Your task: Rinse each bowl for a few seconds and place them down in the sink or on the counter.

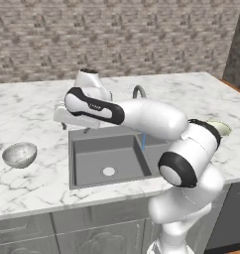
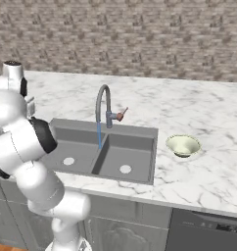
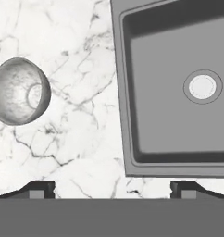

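Note:
The mottled grey stone bowl [image 1: 19,155] [image 3: 19,91] sits upright on the white marble counter [image 1: 32,106] left of the dark grey sink [image 1: 72,163] [image 2: 149,147]. On the counter to the right of the sink stands the cream-green bowl [image 2: 183,145] [image 1: 222,128], half hidden behind my arm in the left base view. My gripper [image 3: 112,190] hangs open and empty above the counter at the sink's left rim [image 3: 121,92], between the grey bowl and the left basin. A thin blue stream of water [image 2: 99,135] [image 1: 143,141] falls from the gooseneck faucet [image 2: 103,103].
The left basin's round drain [image 3: 202,86] [image 1: 108,171] is uncovered, as is the right basin's drain [image 2: 125,169]. A brick wall [image 2: 140,34] backs the counter. Grey cabinet fronts [image 1: 67,233] run below its front edge.

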Robot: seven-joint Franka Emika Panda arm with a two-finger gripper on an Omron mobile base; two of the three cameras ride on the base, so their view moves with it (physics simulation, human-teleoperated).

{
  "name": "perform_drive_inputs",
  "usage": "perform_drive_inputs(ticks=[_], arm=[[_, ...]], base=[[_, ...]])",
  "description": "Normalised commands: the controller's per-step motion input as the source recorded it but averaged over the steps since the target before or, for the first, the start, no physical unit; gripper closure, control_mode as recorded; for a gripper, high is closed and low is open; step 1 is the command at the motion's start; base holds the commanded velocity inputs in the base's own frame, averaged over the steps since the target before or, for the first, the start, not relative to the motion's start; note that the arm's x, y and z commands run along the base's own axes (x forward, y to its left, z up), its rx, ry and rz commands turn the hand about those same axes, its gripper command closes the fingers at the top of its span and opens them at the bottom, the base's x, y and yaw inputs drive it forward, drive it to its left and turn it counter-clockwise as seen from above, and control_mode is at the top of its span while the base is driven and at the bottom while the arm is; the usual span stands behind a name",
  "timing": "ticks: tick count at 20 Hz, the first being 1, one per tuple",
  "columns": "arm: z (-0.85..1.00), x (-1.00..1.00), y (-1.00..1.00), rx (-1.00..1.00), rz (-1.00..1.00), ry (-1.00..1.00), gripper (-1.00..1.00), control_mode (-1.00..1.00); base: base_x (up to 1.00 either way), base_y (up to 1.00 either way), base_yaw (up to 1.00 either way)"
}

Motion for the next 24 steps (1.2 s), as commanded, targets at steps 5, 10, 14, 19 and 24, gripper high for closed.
perform_drive_inputs(ticks=[5, 10, 14, 19, 24], arm=[[-0.12, 0.0, 0.54, -0.05, -0.07, 0.18, -1.0, -1.0], [-0.52, 0.0, 0.46, 0.0, -0.07, 0.02, -1.0, -1.0], [-0.55, 0.0, 0.34, 0.0, -0.08, -0.07, -1.0, -1.0], [-0.25, 0.03, 0.39, 0.04, -0.09, 0.0, -1.0, -1.0], [-0.04, 0.04, 0.16, 0.09, -0.02, 0.01, -1.0, -1.0]], base=[[0.0, 0.0, 0.0], [0.0, 0.0, 0.0], [0.0, 0.0, 0.0], [0.0, 0.0, 0.0], [0.0, 0.0, 0.0]])
